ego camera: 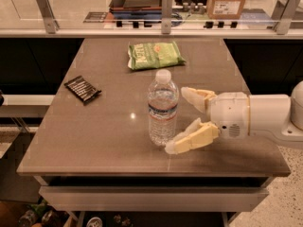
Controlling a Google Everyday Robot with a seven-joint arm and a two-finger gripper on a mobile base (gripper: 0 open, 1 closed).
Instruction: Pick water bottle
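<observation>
I am at the approach step: the grasp is not yet made. The water bottle stands upright on the table, about the middle of the frame, cap on top. My gripper comes in from the right side of the frame at about the height of the bottle's body. My fingers are spread wide apart and hold nothing. The upper one ends just right of the bottle's shoulder, and the lower one's tip is close by the base. I cannot tell whether that tip touches.

Next, I judge, I must slide further left until the body sits between my fingers. Then I should close gently on the ribbed plastic and lift straight up.

The green snack bag and the dark packet lie well apart, toward the upper left.
</observation>
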